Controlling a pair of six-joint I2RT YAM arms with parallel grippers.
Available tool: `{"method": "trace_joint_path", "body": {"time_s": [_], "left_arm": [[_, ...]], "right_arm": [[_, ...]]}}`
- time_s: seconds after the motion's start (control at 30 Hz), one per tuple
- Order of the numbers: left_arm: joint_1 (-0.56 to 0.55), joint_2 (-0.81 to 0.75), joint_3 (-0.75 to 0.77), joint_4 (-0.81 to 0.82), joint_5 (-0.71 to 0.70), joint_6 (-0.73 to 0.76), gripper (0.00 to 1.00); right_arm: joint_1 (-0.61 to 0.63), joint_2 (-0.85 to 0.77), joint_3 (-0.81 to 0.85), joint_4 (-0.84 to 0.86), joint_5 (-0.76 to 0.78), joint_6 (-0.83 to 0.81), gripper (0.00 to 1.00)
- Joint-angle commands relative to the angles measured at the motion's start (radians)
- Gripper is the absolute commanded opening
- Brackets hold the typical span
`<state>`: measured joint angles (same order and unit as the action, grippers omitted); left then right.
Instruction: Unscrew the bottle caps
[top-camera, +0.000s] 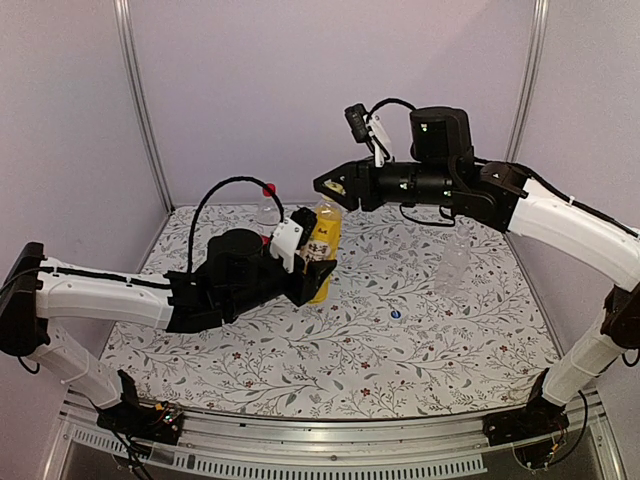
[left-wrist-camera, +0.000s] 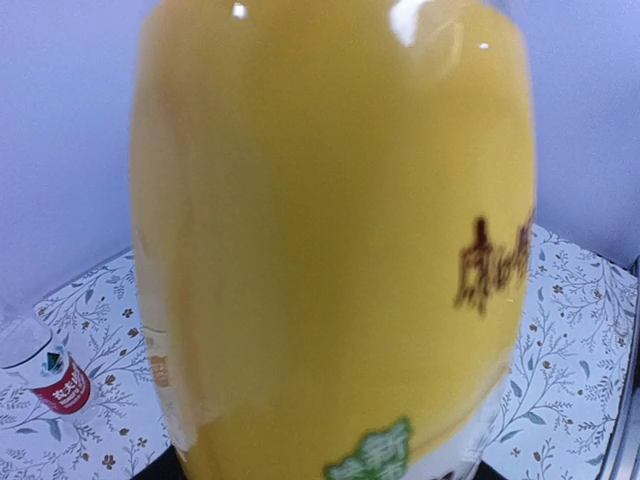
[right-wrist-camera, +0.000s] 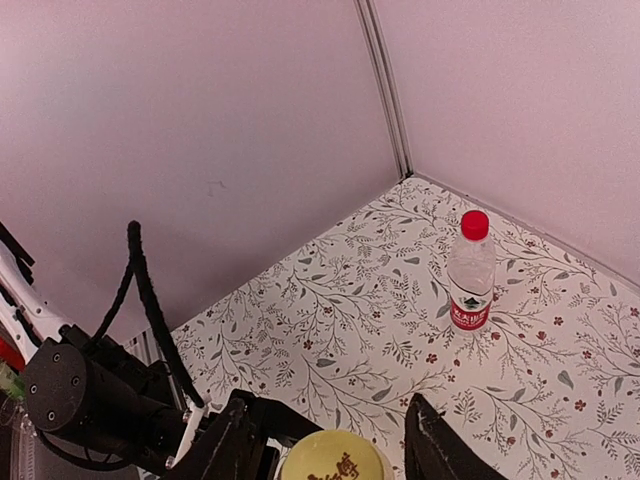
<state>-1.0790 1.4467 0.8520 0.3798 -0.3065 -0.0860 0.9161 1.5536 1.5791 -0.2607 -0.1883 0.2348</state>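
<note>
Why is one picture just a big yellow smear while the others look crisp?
Left wrist view: the yellow bottle sits so close to the lens that it fills the frame, soft and out of focus, with glare spots near the top; right wrist view: evenly lit and sharp, the red-capped bottle casting hardly any shadow; top external view: flat light, the clear bottle barely visible.

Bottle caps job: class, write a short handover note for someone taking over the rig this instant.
Left gripper: shut on the yellow bottle.
Right gripper: poised around the yellow cap, grip unclear.
Done: blue cap lies on the table, apart from the clear bottle.
To do: yellow cap, then the red cap, on its labelled bottle at the back.
</note>
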Motion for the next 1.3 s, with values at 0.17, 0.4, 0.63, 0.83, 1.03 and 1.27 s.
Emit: {"method": "trace_joint_path", "body": {"time_s": [0.17, 0.4, 0.63, 0.83, 1.03, 1.27], "left_arm": [[-0.011, -0.013, 0.024, 0.007, -0.02, 0.008, 0.52], [-0.012, -0.015, 0.021, 0.008, -0.022, 0.01, 0.52], [-0.008, -0.038, -0.003, 0.026, 0.044, 0.034, 0.53], [0.107, -0.118, -0.076, 0.056, 0.712, 0.044, 0.52], [0.174, -0.112, -0.086, 0.109, 1.145, -0.02, 0.52], [0.195, -0.053, -0.065, 0.169, 1.29, -0.084, 0.51]], "right_arm": [[0.007, 0.013, 0.025, -0.008, 0.006, -0.006, 0.45], [0.007, 0.019, 0.027, -0.009, -0.001, -0.006, 0.38], [-0.001, 0.001, 0.021, 0.002, -0.068, -0.066, 0.19], [-0.077, -0.049, -0.02, -0.026, -0.561, -0.338, 0.08], [-0.083, -0.057, 0.0, -0.133, -0.871, -0.556, 0.16], [-0.089, 0.004, 0.05, -0.218, -0.947, -0.616, 0.3]]}}
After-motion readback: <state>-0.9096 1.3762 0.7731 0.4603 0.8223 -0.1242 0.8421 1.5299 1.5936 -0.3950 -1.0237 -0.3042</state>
